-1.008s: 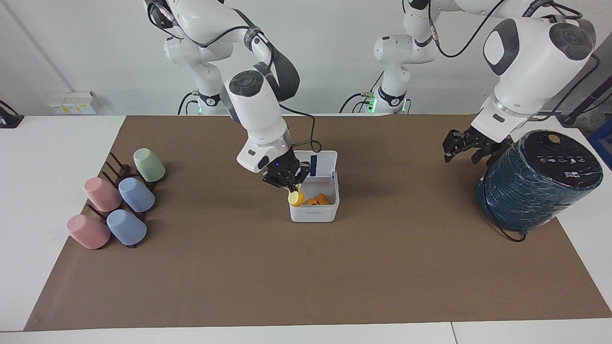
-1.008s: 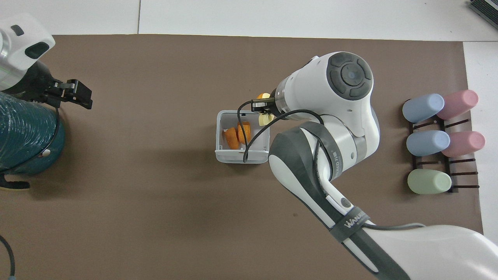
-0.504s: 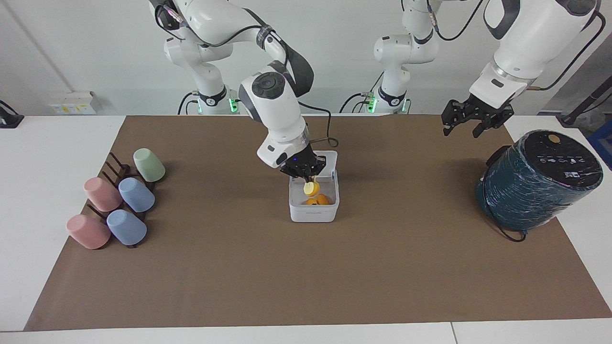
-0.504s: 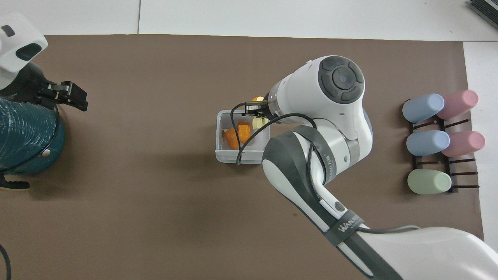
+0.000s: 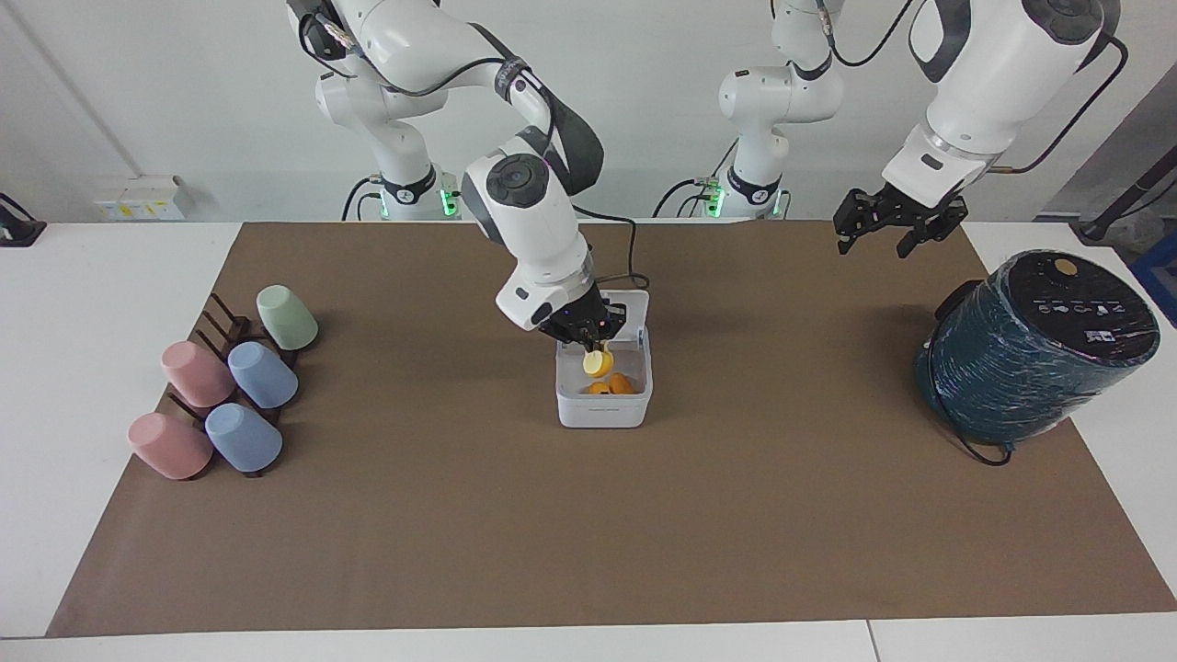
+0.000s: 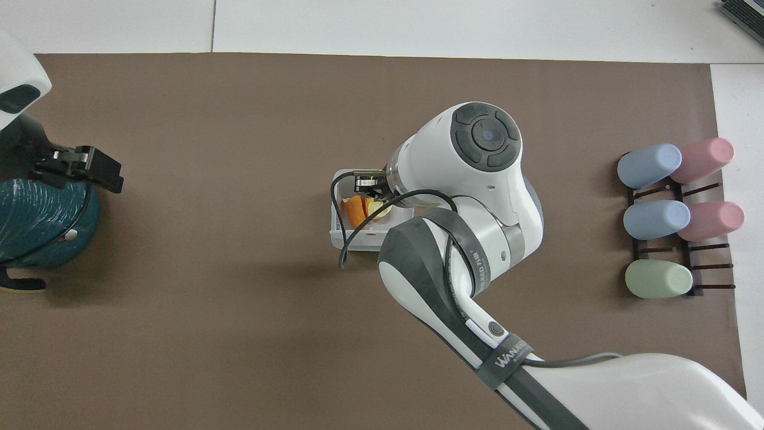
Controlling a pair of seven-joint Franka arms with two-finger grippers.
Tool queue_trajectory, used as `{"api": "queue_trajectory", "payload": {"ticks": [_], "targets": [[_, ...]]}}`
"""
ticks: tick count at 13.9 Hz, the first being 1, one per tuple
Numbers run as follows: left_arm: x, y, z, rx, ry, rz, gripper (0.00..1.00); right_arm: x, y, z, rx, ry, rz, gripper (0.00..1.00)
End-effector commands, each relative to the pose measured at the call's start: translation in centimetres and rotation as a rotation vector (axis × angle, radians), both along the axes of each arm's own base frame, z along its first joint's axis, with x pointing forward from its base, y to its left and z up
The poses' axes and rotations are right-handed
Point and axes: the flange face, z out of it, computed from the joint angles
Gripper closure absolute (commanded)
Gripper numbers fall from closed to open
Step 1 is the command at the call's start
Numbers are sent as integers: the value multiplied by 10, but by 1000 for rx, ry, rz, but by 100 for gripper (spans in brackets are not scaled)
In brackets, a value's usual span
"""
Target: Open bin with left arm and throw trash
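A brown mat covered most of a white table set against a pale wall, with the two arm bases standing at the table's edge. The white bin sat at the middle of the mat, its lid stood up at the side nearer to the robots. The right gripper hung over the open bin with the pale yellow slice just under its fingertips, above the two orange stubs lying in the bin; whether the fingers gripped the slice or had let it go could not be told. The left gripper hung open and empty over the mat toward the left arm's end, near a dark teal cylinder with a black top. Pastel cups lay on a dark rack toward the right arm's end. The facing view showed the slice in the gap between gripper and stubs, and the raised lid; in the overhead view the right arm's wrist covered part of the bin, leaving several walls, a stub and much of the slice visible.
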Motion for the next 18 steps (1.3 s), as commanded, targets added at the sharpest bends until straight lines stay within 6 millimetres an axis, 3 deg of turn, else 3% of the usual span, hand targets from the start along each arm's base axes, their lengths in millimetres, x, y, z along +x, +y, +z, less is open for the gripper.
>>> {"api": "queue_trajectory", "payload": {"ticks": [1, 3, 7, 11, 15, 18], "targets": [[-8, 3, 2, 17, -26, -13, 6, -2, 1, 1, 17, 7, -24, 0], [-8, 3, 2, 17, -27, -13, 0, -3, 2, 2, 17, 6, -22, 0], [-7, 4, 2, 16, -36, -12, 0, -2, 2, 5, 16, 6, -22, 0], [-5, 4, 4, 14, -52, -12, 0, 7, -22, 38, 9, -58, -43, 0], [-1, 3, 6, 10, -85, -13, 0, 41, -100, 66, -103, -192, -76, 0], [3, 5, 7, 16, -113, -15, 0, 53, -166, 87, -158, -226, -67, 0]]}}
